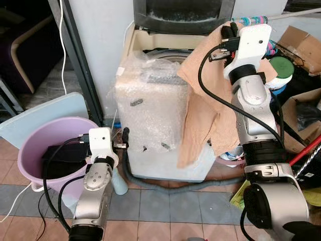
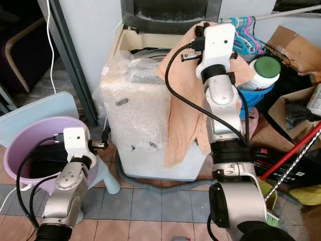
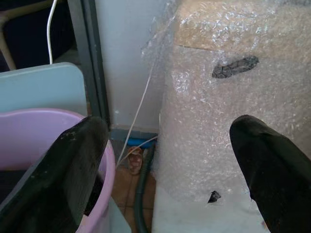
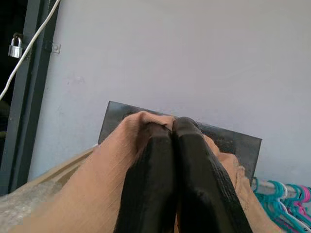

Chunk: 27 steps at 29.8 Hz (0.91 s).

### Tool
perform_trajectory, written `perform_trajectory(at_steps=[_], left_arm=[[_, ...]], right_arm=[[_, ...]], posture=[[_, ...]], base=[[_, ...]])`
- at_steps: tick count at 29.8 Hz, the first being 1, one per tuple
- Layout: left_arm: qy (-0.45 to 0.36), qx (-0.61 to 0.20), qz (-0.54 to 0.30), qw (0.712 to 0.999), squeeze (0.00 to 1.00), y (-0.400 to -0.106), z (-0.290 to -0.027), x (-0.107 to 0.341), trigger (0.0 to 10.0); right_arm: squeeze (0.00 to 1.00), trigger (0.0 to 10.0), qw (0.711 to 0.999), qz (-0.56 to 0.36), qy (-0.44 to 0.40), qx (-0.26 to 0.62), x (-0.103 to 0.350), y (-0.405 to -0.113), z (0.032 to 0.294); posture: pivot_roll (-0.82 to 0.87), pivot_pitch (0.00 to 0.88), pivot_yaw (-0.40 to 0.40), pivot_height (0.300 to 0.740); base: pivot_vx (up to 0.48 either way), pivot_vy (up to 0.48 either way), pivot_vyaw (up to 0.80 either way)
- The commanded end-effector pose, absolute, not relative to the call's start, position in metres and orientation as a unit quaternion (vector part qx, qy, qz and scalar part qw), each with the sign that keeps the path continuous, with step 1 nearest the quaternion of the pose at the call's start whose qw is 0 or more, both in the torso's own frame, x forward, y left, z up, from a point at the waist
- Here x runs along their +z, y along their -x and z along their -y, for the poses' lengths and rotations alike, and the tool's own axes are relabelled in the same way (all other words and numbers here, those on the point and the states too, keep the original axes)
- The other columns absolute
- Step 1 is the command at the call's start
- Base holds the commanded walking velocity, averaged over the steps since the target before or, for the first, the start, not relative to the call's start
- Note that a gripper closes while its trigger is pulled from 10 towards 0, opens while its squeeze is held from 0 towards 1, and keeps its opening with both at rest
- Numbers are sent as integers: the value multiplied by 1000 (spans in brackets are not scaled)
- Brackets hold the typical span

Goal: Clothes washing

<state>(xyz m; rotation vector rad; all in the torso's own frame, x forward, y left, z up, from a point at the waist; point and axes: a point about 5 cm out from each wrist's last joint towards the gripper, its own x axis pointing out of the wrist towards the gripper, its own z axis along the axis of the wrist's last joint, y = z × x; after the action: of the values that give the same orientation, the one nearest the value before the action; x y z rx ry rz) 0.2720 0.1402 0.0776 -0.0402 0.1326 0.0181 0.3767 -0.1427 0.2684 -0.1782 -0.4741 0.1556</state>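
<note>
A peach-orange cloth [image 1: 203, 105] hangs from my raised right gripper [image 4: 175, 131], whose fingers are shut on its top edge. The cloth drapes down over the right front corner of the bubble-wrapped washing machine [image 1: 150, 115]. The machine's dark lid [image 1: 180, 12] stands open above the tub. My left gripper [image 3: 170, 160] is held low and open beside a purple bucket [image 1: 37, 145] that holds dark clothing [image 1: 62, 158]. Its two black fingers [image 3: 68, 170] frame the machine's lower front wall.
A pale blue board [image 1: 45, 115] leans behind the bucket. Cardboard boxes [image 1: 301, 42], coloured hangers [image 2: 248, 30], a green-capped bottle [image 2: 263, 70] and a broom [image 2: 293, 160] crowd the right side. A grey hose [image 1: 165, 188] runs along the tiled floor under the machine.
</note>
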Motion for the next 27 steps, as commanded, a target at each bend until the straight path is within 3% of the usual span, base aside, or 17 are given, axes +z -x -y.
perform_trajectory(at_steps=[1, 9, 15, 23, 27], left_arm=[[11, 25, -72, 997, 0, -270, -145, 76, 10000], [4, 38, -86, 996, 0, -270, -149, 72, 10000], [5, 38, -91, 995, 0, -269, -147, 71, 10000], [12, 40, -93, 995, 0, -267, -145, 70, 10000], [12, 39, -95, 995, 0, -268, -143, 69, 10000]], right_arm=[[0, 10000, 955, 260, 96, 108, 285, -380, 133], [0, 10000, 945, 284, 107, 118, 322, -392, 138], [0, 10000, 957, 273, 93, 38, 352, -405, 169], [0, 10000, 963, 263, 55, -24, 371, -408, 199], [0, 10000, 975, 220, 25, -15, 354, -415, 196]], posture=[[14, 0, 11, 740], [14, 0, 15, 740], [25, 0, 5, 740], [27, 0, -4, 740], [23, 0, -9, 740]], base=[[465, 0, 0], [462, 0, 0], [353, 0, 0], [0, 0, 0], [0, 0, 0]])
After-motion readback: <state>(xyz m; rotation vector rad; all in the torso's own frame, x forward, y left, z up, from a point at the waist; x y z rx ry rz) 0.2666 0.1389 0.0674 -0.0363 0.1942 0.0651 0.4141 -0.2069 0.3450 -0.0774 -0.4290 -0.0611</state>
